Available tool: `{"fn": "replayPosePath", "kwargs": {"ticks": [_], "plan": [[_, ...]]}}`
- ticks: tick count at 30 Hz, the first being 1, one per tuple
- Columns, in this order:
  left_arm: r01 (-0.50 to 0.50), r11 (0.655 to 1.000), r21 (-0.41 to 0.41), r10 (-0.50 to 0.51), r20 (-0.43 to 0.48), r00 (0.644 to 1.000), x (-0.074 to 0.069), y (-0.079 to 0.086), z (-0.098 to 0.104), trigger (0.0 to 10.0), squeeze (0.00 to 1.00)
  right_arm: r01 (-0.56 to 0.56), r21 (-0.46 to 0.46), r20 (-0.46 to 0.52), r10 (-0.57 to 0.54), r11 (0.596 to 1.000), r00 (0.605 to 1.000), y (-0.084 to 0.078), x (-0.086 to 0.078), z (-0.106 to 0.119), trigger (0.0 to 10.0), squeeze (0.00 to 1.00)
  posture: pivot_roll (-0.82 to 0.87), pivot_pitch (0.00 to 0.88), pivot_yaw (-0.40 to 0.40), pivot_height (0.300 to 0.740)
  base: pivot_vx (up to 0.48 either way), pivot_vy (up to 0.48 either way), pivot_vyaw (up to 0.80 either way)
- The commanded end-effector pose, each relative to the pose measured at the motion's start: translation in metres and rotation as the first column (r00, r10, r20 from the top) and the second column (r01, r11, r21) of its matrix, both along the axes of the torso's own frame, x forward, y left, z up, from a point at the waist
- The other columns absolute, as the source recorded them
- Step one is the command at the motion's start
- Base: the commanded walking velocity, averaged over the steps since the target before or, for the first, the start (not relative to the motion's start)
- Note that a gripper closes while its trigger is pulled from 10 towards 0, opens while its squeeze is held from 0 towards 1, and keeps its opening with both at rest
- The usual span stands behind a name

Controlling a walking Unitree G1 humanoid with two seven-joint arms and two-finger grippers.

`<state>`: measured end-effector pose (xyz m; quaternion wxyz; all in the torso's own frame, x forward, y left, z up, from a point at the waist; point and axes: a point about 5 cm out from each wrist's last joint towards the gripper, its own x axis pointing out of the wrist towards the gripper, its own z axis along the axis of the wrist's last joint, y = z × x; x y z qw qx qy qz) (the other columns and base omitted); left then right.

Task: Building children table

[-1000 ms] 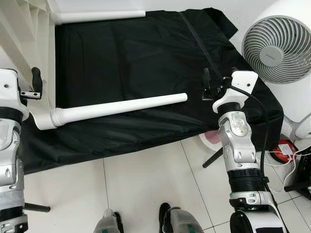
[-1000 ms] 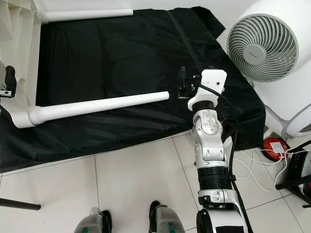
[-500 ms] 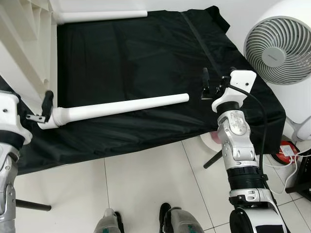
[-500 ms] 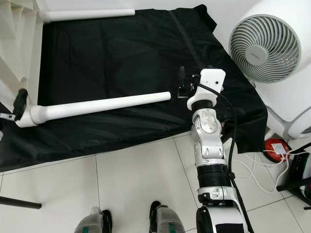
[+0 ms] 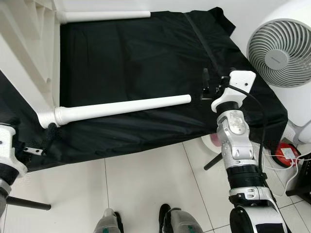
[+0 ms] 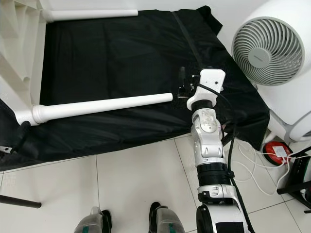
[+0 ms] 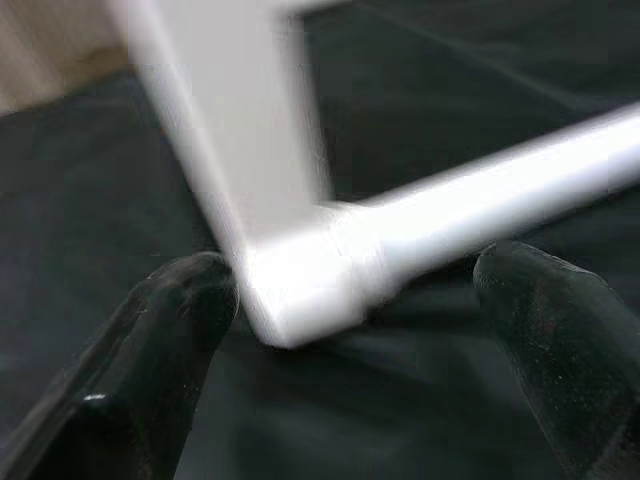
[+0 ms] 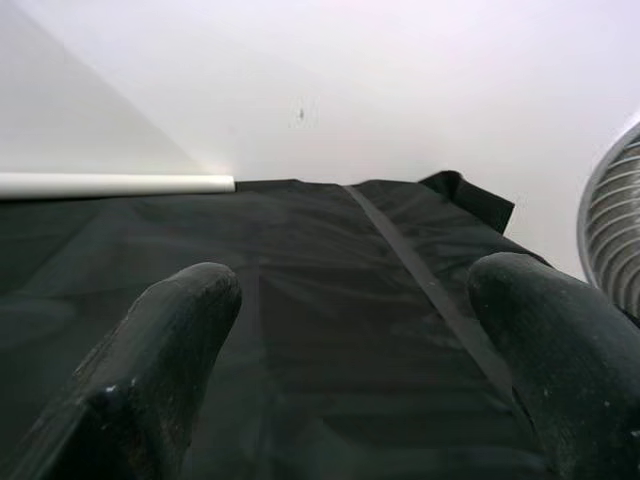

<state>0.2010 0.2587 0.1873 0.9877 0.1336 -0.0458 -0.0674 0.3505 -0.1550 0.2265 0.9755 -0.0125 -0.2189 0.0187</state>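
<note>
The robot's feet (image 5: 170, 222) stand on the white floor (image 5: 146, 179) at 6 o'clock. The left gripper (image 7: 350, 330) is low at 8 o'clock, just near the thick end of the near leg (image 5: 121, 106), fingers (image 7: 150, 340) apart and holding nothing. That view is blurry, so a light touch may be hidden. The leg lies on the black cloth (image 5: 136, 58), joined to the white table (image 5: 24, 53). The right gripper (image 8: 350, 330) hovers at 2 o'clock, fingers wide apart. A fan (image 5: 279, 51) sits at 2 o'clock. The far leg (image 5: 104, 15) lies at 12.
</note>
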Motion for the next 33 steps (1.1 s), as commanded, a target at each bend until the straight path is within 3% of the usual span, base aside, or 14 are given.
{"fn": "replayPosePath", "kwargs": {"ticks": [1, 6, 7, 8, 9, 10, 11, 16, 23, 25, 27, 31, 33], "plan": [[0.050, 0.999, -0.008, -0.050, -0.025, 0.998, -0.001, -0.012, -0.006, 10.0, 0.00, -0.006, 0.012, -0.005, 0.006, 1.000, 1.000, -0.001, 0.001, -0.003, 10.0, 1.00, 0.04, 0.173, -0.027, 0.740, 0.000, 0.000, 0.00], [0.081, 0.996, -0.042, -0.082, -0.029, 0.996, 0.006, -0.023, -0.007, 10.0, 0.00, -0.007, 0.014, -0.006, 0.007, 1.000, 1.000, 0.000, 0.001, -0.004, 10.0, 1.00, 0.04, 0.164, -0.018, 0.740, 0.000, 0.000, 0.00], [0.100, 0.994, -0.051, -0.102, -0.040, 0.994, 0.010, -0.029, -0.008, 10.0, 0.00, -0.005, 0.014, -0.010, 0.005, 1.000, 1.000, 0.000, 0.001, -0.005, 10.0, 0.82, 0.04, 0.160, -0.015, 0.740, 0.000, 0.000, 0.00], [0.100, 0.994, -0.051, -0.102, -0.040, 0.994, 0.010, -0.029, -0.008, 10.0, 0.00, -0.005, 0.014, -0.010, 0.005, 1.000, 1.000, 0.000, 0.001, -0.005, 10.0, 0.82, 0.04, 0.160, -0.015, 0.740, 0.000, 0.000, 0.00], [0.113, 0.992, -0.055, -0.115, -0.045, 0.992, 0.012, -0.033, -0.008, 10.0, 0.00, -0.004, 0.014, -0.014, 0.004, 1.000, 1.000, 0.001, 0.001, -0.006, 10.0, 0.71, 0.04, 0.160, -0.015, 0.740, 0.000, 0.000, 0.00], [0.113, 0.992, -0.055, -0.115, -0.045, 0.992, 0.012, -0.033, -0.008, 10.0, 0.00, -0.004, 0.014, -0.014, 0.004, 1.000, 1.000, 0.001, 0.001, -0.006, 10.0, 0.71, 0.04, 0.160, -0.015, 0.740, 0.000, 0.000, 0.00], [0.117, 0.990, -0.079, -0.121, -0.056, 0.991, 0.017, -0.036, -0.009, 10.0, 0.00, -0.001, 0.014, -0.026, 0.001, 1.000, 1.000, 0.001, 0.001, -0.008, 10.0, 0.00, 0.03, 0.153, -0.008, 0.740, 0.000, 0.000, 0.00], [0.123, 0.983, -0.138, -0.135, -0.085, 0.987, 0.031, -0.048, -0.019, 10.0, 0.00, 0.036, 0.008, -0.083, -0.035, 0.999, 0.996, -0.001, 0.003, -0.015, 10.0, 0.00, 0.02, 0.141, 0.002, 0.740, 0.000, 0.000, 0.00], [0.171, 0.973, -0.154, -0.190, -0.120, 0.974, 0.041, -0.065, -0.029, 10.0, 0.00, 0.058, 0.015, -0.103, -0.056, 0.998, 0.993, -0.004, 0.004, -0.018, 10.0, 0.00, 0.02, 0.136, 0.004, 0.740, 0.000, 0.000, 0.00], [0.199, 0.961, -0.194, -0.225, -0.120, 0.967, 0.049, -0.075, -0.031, 10.0, 0.00, 0.023, -0.051, -0.093, -0.027, 0.998, 0.995, -0.001, 0.002, -0.020, 10.0, 0.00, 0.01, 0.127, 0.004, 0.740, 0.000, 0.000, 0.00], [0.205, 0.957, -0.205, -0.232, -0.119, 0.965, 0.053, -0.078, -0.031, 10.0, 0.00, 0.008, -0.053, -0.091, -0.013, 0.999, 0.996, 0.000, 0.001, -0.021, 10.0, 0.00, 0.01, 0.127, 0.004, 0.740, 0.000, 0.000, 0.00], [0.142, 0.948, -0.285, -0.184, -0.129, 0.974, 0.068, -0.082, -0.035, 10.0, 0.00, -0.012, -0.037, -0.086, 0.009, 0.999, 0.996, -0.002, -0.002, -0.023, 10.0, 0.00, -0.02, 0.119, 0.005, 0.740, 0.000, 0.000, 0.00], [0.142, 0.948, -0.285, -0.184, -0.129, 0.974, 0.068, -0.082, -0.035, 10.0, 0.00, -0.012, -0.037, -0.086, 0.009, 0.999, 0.996, -0.002, -0.002, -0.023, 10.0, 0.00, -0.02, 0.119, 0.005, 0.740, 0.000, 0.000, 0.00]]}}
